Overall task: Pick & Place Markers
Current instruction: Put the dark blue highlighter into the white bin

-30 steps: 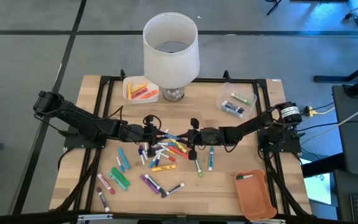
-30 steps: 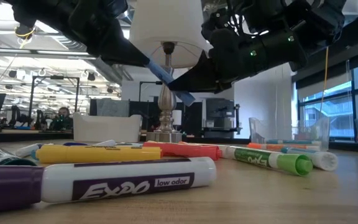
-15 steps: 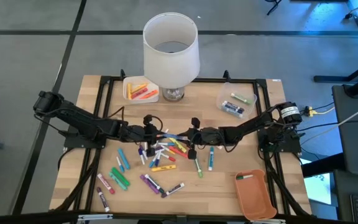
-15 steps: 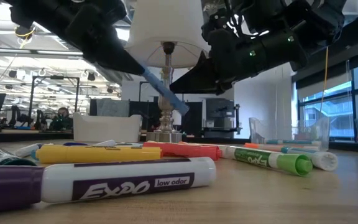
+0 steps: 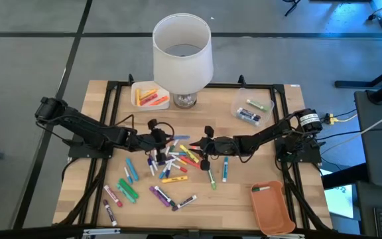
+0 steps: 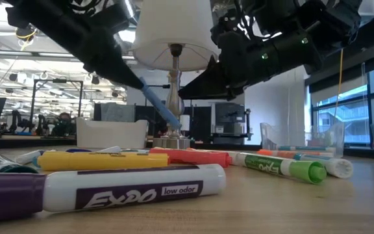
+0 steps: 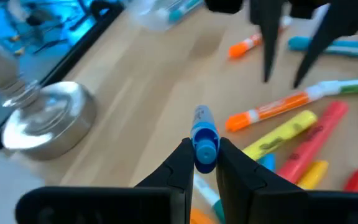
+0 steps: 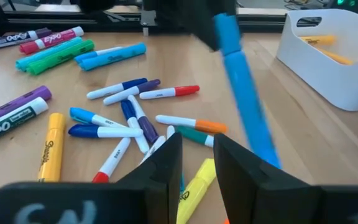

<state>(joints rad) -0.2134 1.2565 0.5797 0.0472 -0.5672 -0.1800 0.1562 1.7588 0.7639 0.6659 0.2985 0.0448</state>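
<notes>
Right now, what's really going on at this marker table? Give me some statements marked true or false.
1. The left end effector holds a blue marker off the table. True.
2. The right end effector grips a yellow highlighter. False: it holds nothing.
3. The orange tray is full of markers. False: only one shows in it.
4. A lamp stands at the table's far edge. True.

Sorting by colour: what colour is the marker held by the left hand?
Blue. The marker in the left hand shows best in the left wrist view.
</notes>
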